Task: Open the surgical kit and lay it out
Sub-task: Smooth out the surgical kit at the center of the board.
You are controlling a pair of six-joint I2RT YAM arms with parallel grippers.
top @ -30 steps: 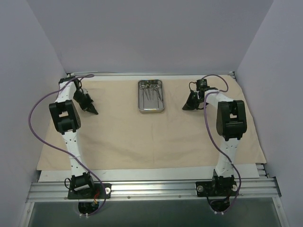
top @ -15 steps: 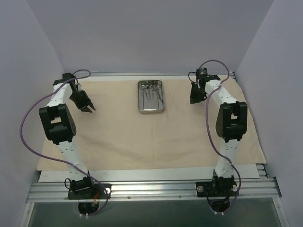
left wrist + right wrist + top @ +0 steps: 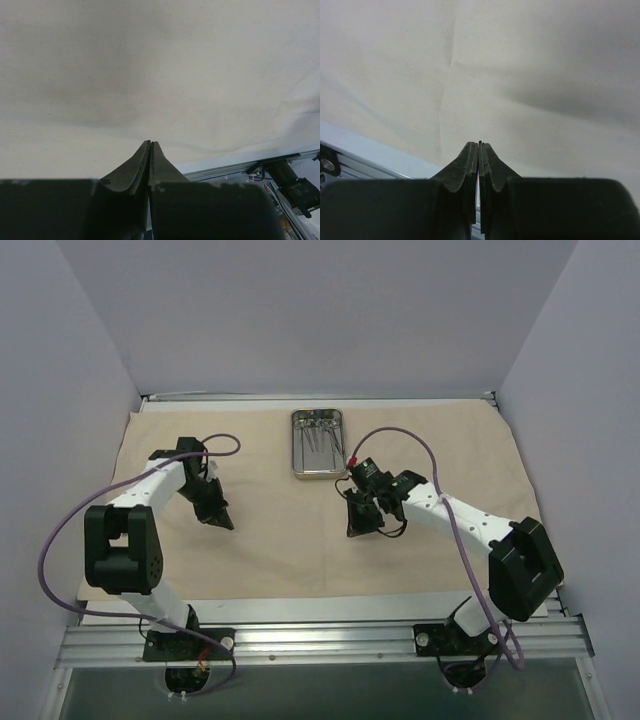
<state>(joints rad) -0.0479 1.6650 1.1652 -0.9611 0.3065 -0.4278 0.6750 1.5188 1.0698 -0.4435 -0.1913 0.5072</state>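
1. The cloth (image 3: 280,550) lies spread flat and open, with only faint creases. By my reading the unwrapping is done and the laying out is what remains.
2. The tray (image 3: 294,445) sits on the cloth at 12 o'clock, in the middle of the far side. Its long axis runs 12 to 6.
3. The right gripper (image 3: 353,530) hangs over bare cloth near the centre, tips pointing toward 6. Its wrist view shows the fingers pressed together with nothing between them. The tray lies near it, at about 11 o'clock.
4. The left gripper (image 3: 225,523) hangs over bare cloth at 9 o'clock of centre, tips toward 5. Its fingers also meet flat and pinch nothing. The tray lies at about 1 o'clock from it and well apart, so the right gripper is the nearer one.
5. The instruments (image 3: 322,438) lie bunched inside the tray, lined up roughly along its 12-to-6 axis. They are too small here to tell scissors from forceps or tweezers.
6. Judgement: a pick from the tray suits the right gripper. It would have to open first and turn its jaws across that 12-to-6 line, since the thin steel pieces lie close together.
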